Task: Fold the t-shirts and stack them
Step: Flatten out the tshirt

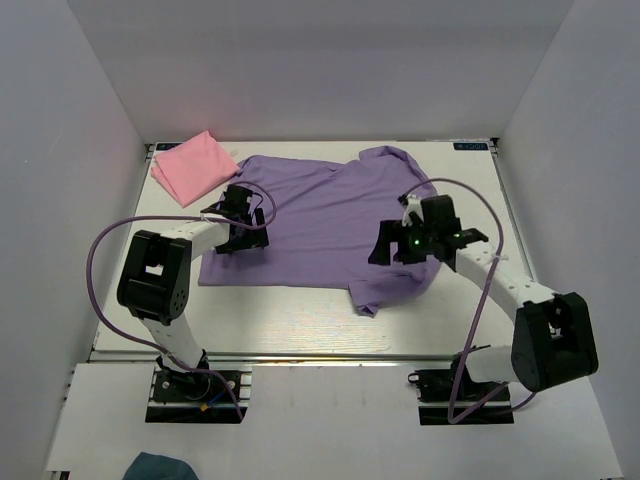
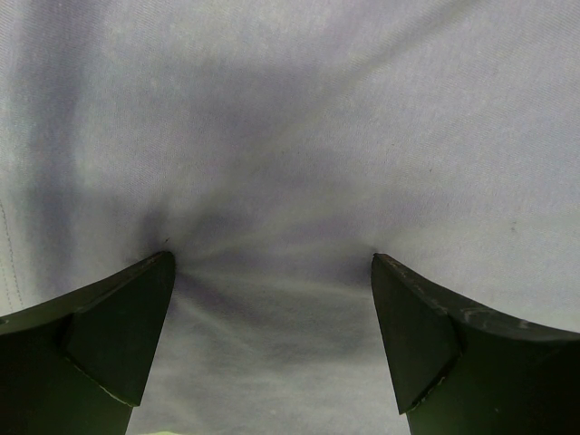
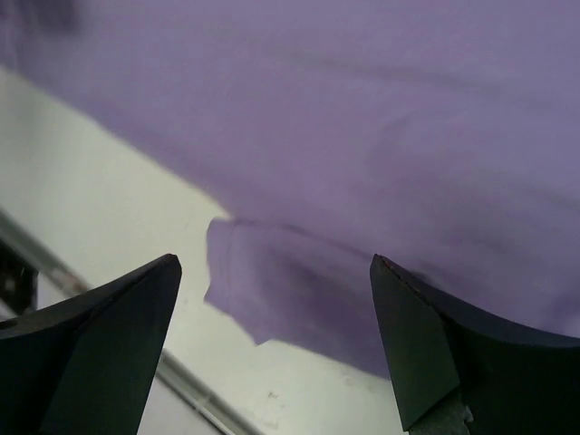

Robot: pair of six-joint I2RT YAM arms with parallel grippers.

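The lavender-purple t-shirt (image 1: 320, 225) lies spread flat in the middle of the table; its neck label does not show. The light pink t-shirt (image 1: 193, 165) lies folded at the far left corner. My left gripper (image 1: 245, 222) is open and pressed down on the purple shirt's left part; in the left wrist view its fingertips (image 2: 154, 281) dent the cloth (image 2: 290, 136). My right gripper (image 1: 398, 243) is open, hovering over the shirt's right part. The right wrist view shows the purple cloth (image 3: 381, 136) and a sleeve end (image 3: 263, 290) between the spread fingers.
The white table (image 1: 300, 320) has a metal rail along its near edge (image 1: 300, 355). White walls enclose the far and side edges. Purple cables loop from both arms. The table edge also shows in the right wrist view (image 3: 54, 263).
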